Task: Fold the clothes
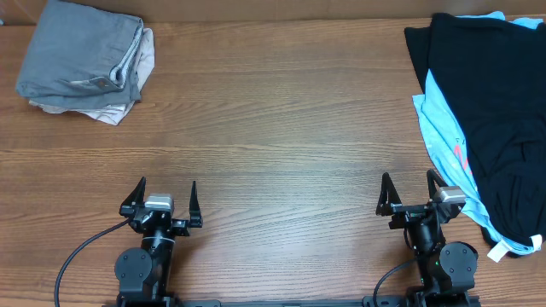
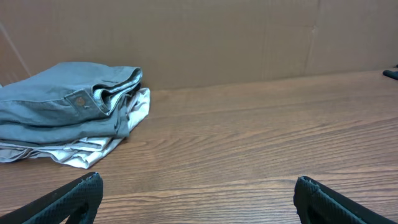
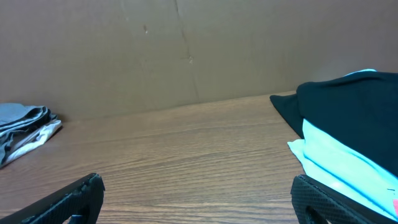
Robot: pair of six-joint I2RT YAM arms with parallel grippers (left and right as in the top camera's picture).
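Observation:
Folded grey shorts (image 1: 81, 51) (image 2: 62, 102) lie at the table's far left corner on top of a folded beige garment (image 1: 111, 107) (image 2: 87, 149). At the far right a black garment (image 1: 495, 111) (image 3: 348, 112) is spread over a light-blue one (image 1: 445, 141) (image 3: 342, 162). My left gripper (image 1: 166, 198) (image 2: 198, 186) hovers near the front edge at left, open and empty. My right gripper (image 1: 409, 192) (image 3: 198, 186) stands open and empty near the front edge, just left of the light-blue garment.
The wooden table (image 1: 281, 119) stretches bare between the two piles. A brown cardboard wall (image 2: 217, 37) stands along the back edge. A white label (image 1: 499, 250) hangs from the garments at the right front.

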